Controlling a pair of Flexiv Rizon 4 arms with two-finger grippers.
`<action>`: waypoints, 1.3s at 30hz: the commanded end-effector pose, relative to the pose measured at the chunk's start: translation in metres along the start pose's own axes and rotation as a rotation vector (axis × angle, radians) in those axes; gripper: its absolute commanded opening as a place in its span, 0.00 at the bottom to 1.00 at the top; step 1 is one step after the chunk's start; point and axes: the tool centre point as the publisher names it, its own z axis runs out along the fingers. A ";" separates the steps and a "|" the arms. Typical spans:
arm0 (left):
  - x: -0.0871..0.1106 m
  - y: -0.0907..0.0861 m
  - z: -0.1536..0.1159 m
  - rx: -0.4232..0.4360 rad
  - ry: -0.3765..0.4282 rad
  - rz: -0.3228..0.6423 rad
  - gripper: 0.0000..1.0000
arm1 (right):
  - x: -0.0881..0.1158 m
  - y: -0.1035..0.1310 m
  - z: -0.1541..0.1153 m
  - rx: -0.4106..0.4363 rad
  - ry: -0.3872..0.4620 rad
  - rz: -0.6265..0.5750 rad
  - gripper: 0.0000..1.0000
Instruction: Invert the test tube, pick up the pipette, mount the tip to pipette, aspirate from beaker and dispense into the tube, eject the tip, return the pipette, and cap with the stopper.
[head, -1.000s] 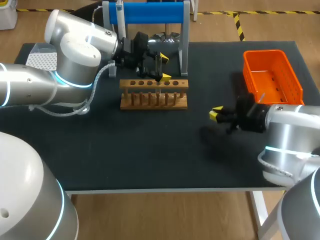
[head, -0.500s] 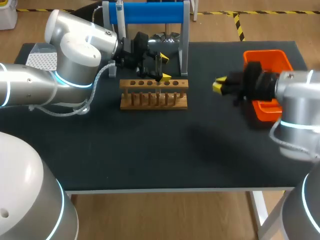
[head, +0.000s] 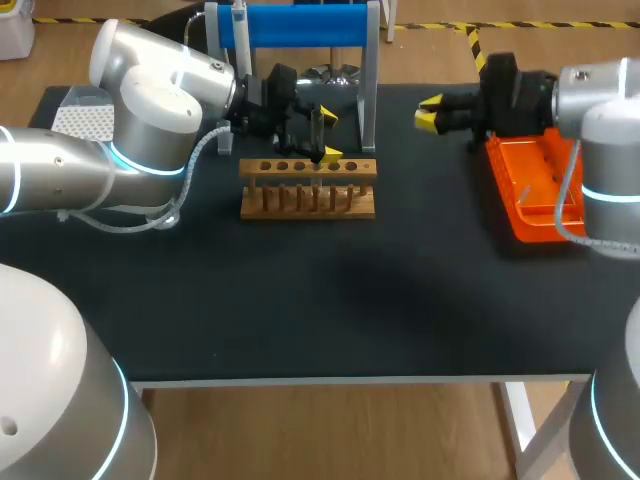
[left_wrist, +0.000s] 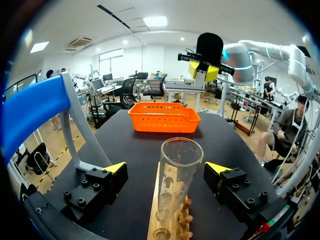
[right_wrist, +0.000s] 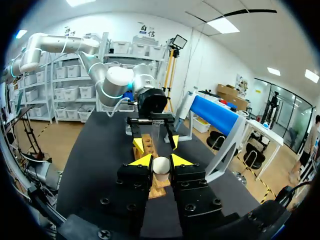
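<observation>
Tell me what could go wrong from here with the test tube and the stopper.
1. The right gripper holds the stopper only at its yellow tips, so it might slip out.
2. The left gripper stands open around the glass test tube in the wooden rack; a sideways move could tip the tube.
3. Capping there could bring the two grippers into contact.
</observation>
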 end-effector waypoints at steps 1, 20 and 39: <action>-0.002 0.000 0.000 -0.001 0.004 0.000 1.00 | -0.009 0.011 0.011 0.035 0.218 -0.006 0.00; -0.002 0.000 0.000 -0.001 0.004 0.000 1.00 | -0.010 0.043 0.062 0.121 0.390 -0.018 0.00; -0.002 0.000 0.000 -0.001 0.004 0.000 1.00 | -0.007 0.057 0.107 0.137 0.444 -0.028 0.00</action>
